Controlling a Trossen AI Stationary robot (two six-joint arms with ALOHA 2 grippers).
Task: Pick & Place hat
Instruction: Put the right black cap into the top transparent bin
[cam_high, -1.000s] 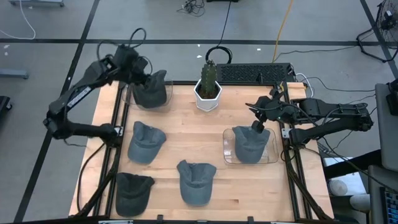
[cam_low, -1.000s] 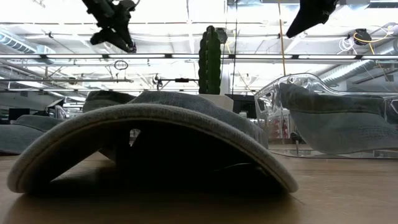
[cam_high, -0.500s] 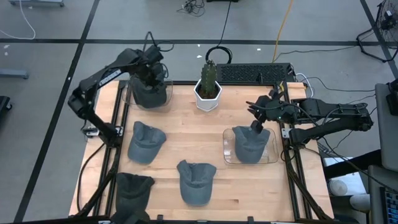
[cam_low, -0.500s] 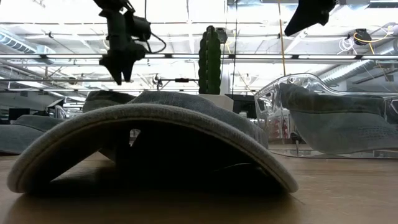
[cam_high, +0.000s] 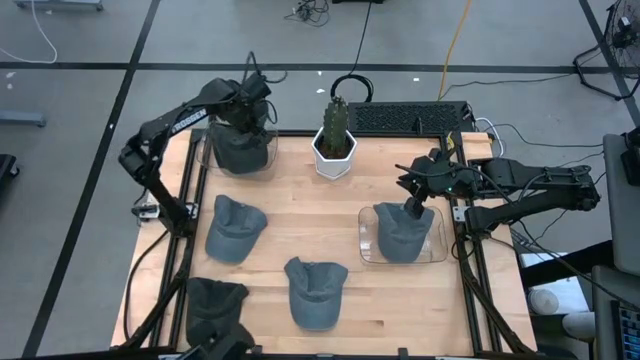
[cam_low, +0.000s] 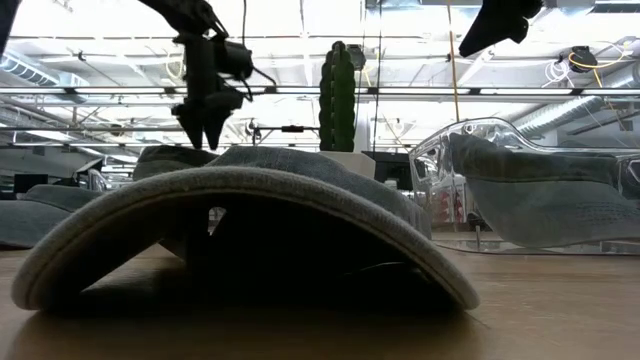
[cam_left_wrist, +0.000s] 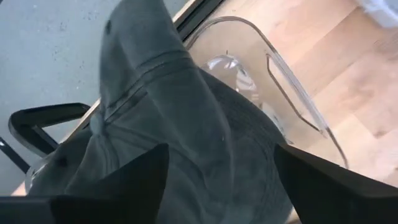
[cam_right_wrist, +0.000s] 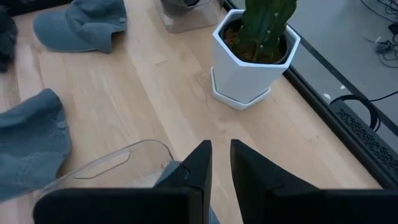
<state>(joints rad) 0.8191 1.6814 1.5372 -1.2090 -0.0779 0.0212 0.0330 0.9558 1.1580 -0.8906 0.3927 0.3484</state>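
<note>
Several grey hats lie on the wooden table (cam_high: 300, 200). One hat (cam_high: 243, 152) sits in a clear container (cam_left_wrist: 292, 93) at the far left corner. My left gripper (cam_high: 248, 125) hangs just above this hat (cam_left_wrist: 186, 112), pointing down and open, with a finger on either side of the crown (cam_low: 170, 155) and not touching it. At the right, another hat (cam_high: 400, 235) rests in a clear tray (cam_high: 437, 250). My right gripper (cam_high: 411, 205) is raised well above it (cam_low: 495, 25), fingers shut to a narrow slit (cam_right_wrist: 221, 155) with nothing between them.
Three loose hats lie crown-up on the table's left and near part (cam_high: 235, 228) (cam_high: 316, 292) (cam_high: 215, 308). A cactus in a white pot (cam_high: 335, 142) stands at the far middle, with a keyboard (cam_high: 410, 118) behind it. Bare wood lies between the pot and the near hats.
My left gripper has swung from beyond the table's far left corner toward the right and come down over the hat in the container, tipping until it points nearly straight down. The hats have stayed where they were.
</note>
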